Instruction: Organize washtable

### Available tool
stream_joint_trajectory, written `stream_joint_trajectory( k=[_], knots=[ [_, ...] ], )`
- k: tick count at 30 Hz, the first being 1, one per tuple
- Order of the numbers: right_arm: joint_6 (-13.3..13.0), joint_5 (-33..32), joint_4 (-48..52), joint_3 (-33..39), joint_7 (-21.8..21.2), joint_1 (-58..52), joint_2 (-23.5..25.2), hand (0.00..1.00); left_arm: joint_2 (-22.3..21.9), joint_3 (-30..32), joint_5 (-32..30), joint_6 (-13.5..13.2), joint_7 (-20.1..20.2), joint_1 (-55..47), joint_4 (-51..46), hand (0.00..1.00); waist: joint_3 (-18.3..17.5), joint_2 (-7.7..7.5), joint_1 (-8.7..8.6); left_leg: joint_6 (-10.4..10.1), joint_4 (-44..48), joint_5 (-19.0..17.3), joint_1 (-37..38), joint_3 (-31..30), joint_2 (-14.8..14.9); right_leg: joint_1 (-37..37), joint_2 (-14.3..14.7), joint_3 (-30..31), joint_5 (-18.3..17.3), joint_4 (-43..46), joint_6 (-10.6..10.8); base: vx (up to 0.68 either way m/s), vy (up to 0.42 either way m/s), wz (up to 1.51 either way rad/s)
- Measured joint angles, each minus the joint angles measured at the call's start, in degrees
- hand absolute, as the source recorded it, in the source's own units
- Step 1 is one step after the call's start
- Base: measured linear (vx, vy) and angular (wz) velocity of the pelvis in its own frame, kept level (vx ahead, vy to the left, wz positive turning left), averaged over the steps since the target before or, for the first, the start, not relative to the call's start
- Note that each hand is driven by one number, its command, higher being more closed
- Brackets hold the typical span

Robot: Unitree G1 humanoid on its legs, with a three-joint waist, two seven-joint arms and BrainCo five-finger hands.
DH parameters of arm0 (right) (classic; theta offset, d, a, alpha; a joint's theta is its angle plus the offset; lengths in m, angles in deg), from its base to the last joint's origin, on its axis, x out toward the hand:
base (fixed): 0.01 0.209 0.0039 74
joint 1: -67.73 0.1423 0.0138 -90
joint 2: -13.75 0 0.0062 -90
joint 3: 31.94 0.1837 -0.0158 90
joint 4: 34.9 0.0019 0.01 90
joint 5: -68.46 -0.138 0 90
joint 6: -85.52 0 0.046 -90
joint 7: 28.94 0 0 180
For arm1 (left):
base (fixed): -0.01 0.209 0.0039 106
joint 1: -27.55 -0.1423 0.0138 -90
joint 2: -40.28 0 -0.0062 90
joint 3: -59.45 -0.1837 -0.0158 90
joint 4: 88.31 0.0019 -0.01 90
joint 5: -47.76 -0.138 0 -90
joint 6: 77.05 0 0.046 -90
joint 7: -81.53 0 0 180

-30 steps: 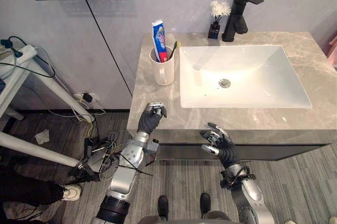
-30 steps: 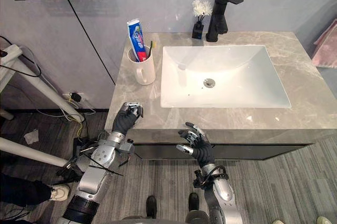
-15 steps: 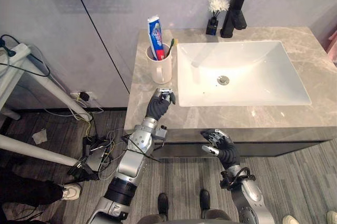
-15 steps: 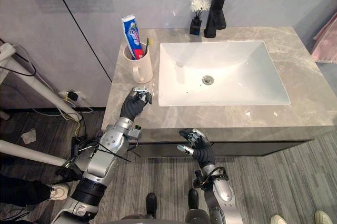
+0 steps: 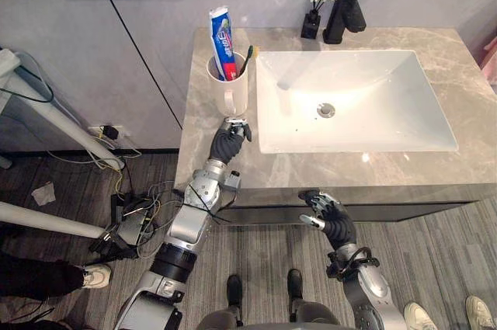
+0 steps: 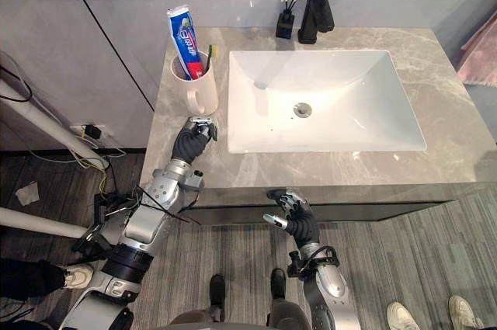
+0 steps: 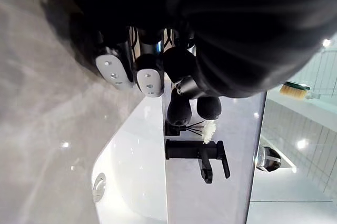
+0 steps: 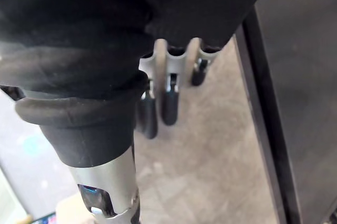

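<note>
Left eye view: my left hand (image 5: 227, 140), fingers curled empty, sits just before the cup (image 5: 230, 95) by the counter's (image 5: 349, 167) left edge, right hand (image 5: 330, 220) slack-fingered below its front edge, and I fear one clumsy nudge could topple that top-heavy cup.

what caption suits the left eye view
Left hand near a cream ceramic mug holding a blue-and-white toothpaste tube, left of the white sink
</note>
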Motion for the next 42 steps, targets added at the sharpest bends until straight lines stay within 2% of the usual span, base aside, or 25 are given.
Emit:
stream_joint_trajectory(
  k=[20,42],
  knots=[
    [-0.03,0.0,0.01,0.11,-0.01,0.09,0.01,0.0,2.3,2.34,-0.53,-2.59,-0.1,6.95,2.63,1.0,3.64,-0.42,0.17,-0.08,-0.01,-0.15,-1.45,0.75,0.11,-1.82,0.14,0.83,0.16,0.02,0.03,0.0,0.001,-0.01],
    [-0.04,0.0,0.01,0.34,-0.01,0.18,-0.99,0.0,3.95,4.25,-0.49,-2.49,-1.1,11.62,5.54,1.0,5.3,-0.48,0.13,-0.06,-0.01,-0.16,-1.48,0.71,0.1,-1.81,0.17,0.86,0.16,0.02,0.04,0.0,0.0,0.0]
  ],
)
